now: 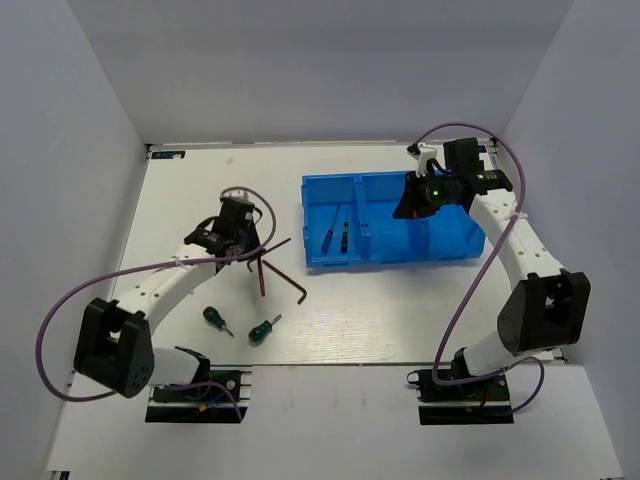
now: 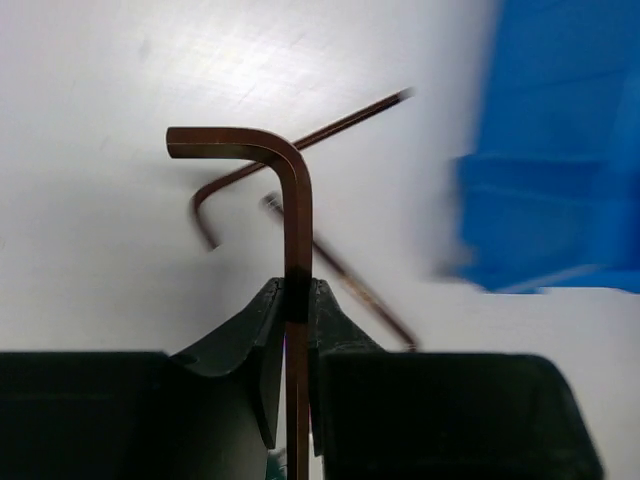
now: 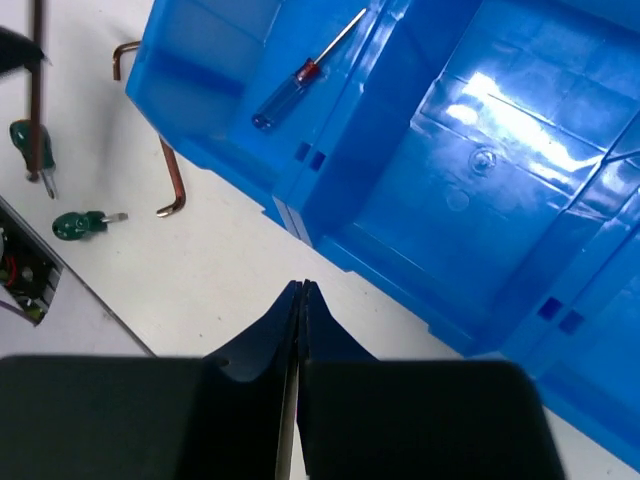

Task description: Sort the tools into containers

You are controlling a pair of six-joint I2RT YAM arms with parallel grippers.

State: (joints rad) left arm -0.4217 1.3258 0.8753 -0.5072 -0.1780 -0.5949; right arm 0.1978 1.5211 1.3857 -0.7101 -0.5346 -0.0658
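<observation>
Left end effector (image 2: 296, 298) clamps a slim, coppery-brown L-shaped hex key (image 2: 297, 200); right end effector (image 3: 301, 292) pressed together, empty.

The top view looks steeply down over the whole tabletop (image 1: 400, 325) from its near edge; both wrist views hang close above it, each catching the blue bin (image 1: 400, 258)

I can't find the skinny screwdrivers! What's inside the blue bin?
In the left section of the blue bin lie two thin screwdrivers: a blue-handled one and a black-handled one. The right arm hangs over the other sections, hiding part of them.
</observation>
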